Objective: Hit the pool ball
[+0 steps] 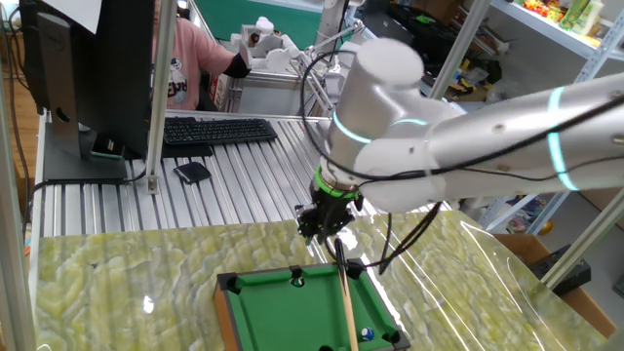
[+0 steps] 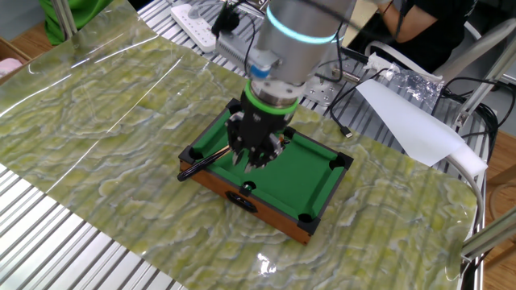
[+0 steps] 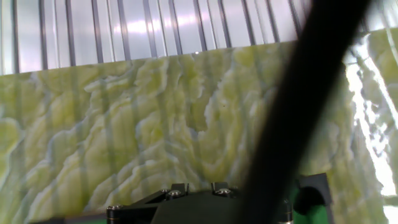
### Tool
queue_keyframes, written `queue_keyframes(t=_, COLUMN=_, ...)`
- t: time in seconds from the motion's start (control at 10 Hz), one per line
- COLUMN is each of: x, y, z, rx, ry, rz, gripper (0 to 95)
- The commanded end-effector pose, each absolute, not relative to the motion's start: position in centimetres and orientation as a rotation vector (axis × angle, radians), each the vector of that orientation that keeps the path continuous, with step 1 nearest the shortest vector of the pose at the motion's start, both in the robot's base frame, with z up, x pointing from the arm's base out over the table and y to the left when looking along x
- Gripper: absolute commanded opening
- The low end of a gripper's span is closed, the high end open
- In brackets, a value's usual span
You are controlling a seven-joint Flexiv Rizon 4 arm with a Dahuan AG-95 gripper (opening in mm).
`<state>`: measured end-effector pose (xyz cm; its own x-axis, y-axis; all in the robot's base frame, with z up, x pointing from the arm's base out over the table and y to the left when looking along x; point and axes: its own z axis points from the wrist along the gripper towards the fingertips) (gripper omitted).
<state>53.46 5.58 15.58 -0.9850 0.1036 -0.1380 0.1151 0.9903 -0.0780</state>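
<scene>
1. Above the mini pool table, the end effector points straight down with its jaws closed on a cue, gripping it near the butt end.

2. From the end effector the cue slants down across the green felt; in one fixed view its long axis runs toward the near rail, and in the other fixed view its dark butt end sticks out over the table's corner.

3. The pool ball, blue with a white patch, sits on the felt close to the near rail, below the end effector in that view and just to the right of the cue's line.

4. A second, dark ball lies near the far rail, up beside the end effector's side of the table; it is not the target.

5. The hand view shows only a cable as a dark blurred bar crossing the marbled green mat, with a sliver of the table at the bottom; the ball is not visible there.

6. Judging from these views, the ball lies along the cue's length but slightly off its axis, so the coming stroke would seem to need the cue swung or shifted toward the ball before it is driven forward.

7. The table rests on the mat-covered surface; a keyboard lies well behind.
</scene>
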Motion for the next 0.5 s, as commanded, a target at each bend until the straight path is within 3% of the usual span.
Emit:
queue_keyframes(t=0.1, x=52.9, y=5.6, z=16.4, rx=0.157, ry=3.027, rz=-0.131, gripper=19.0)
queue_keyframes(t=0.5, x=51.8, y=5.8, z=17.6, rx=0.157, ry=3.071, rz=-0.123, gripper=19.0)
